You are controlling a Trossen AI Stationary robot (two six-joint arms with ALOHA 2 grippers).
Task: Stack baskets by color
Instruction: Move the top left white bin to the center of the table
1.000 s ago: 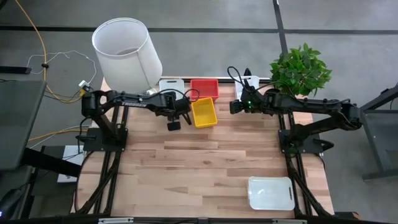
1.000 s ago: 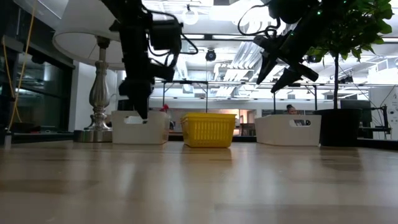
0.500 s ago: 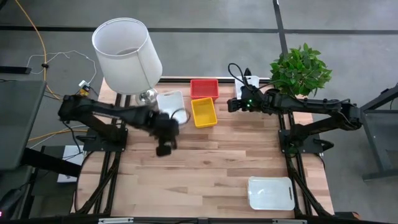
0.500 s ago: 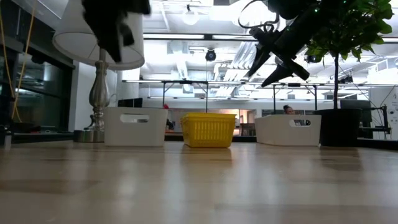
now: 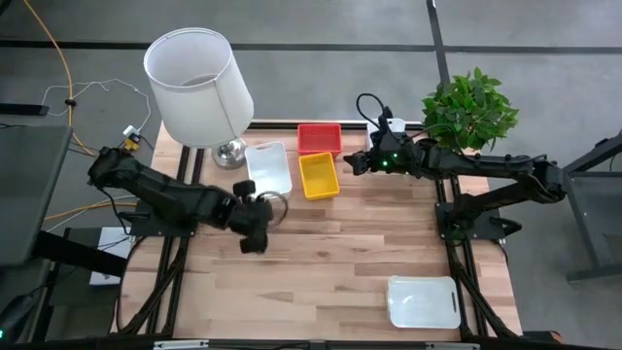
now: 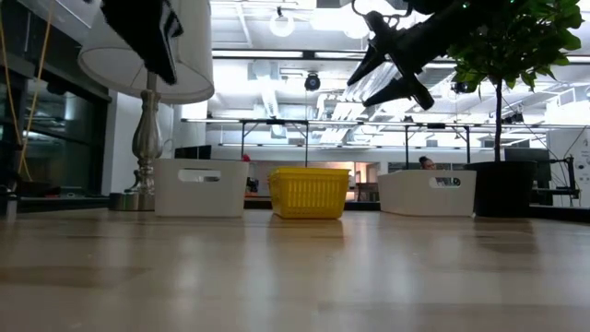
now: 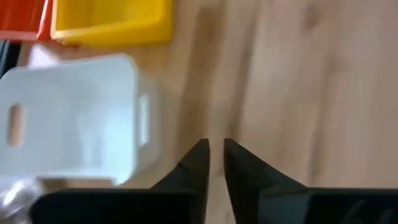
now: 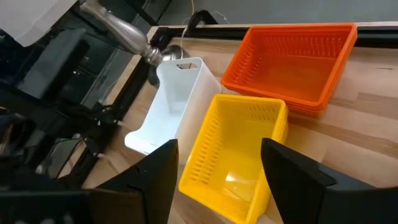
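A white basket (image 5: 269, 167) stands on the table at the far middle. A yellow basket (image 5: 318, 175) is right of it and a red basket (image 5: 319, 138) behind that. Another white basket (image 6: 426, 192) sits far right, partly under my right arm. One more white basket (image 5: 423, 301) lies near the front right corner. My left gripper (image 5: 250, 243) hangs above bare wood, nearer the front edge than the first white basket (image 7: 68, 118). Its fingertips (image 7: 214, 152) stand a narrow slit apart on nothing. My right gripper (image 5: 352, 165) hovers open above and right of the yellow basket (image 8: 239, 149).
A lamp with a large white shade (image 5: 199, 87) stands at the far left, close behind the white basket. A potted plant (image 5: 469, 107) stands at the far right. The bare wooden table (image 5: 321, 262) stretches across the middle and the near left.
The first white basket has slid from beside the lamp toward the near edge and now stands beside the yellow one. My left gripper, which stood down in that basket, has come out of it, risen and swung toward the near left. My right gripper has tipped up toward level.
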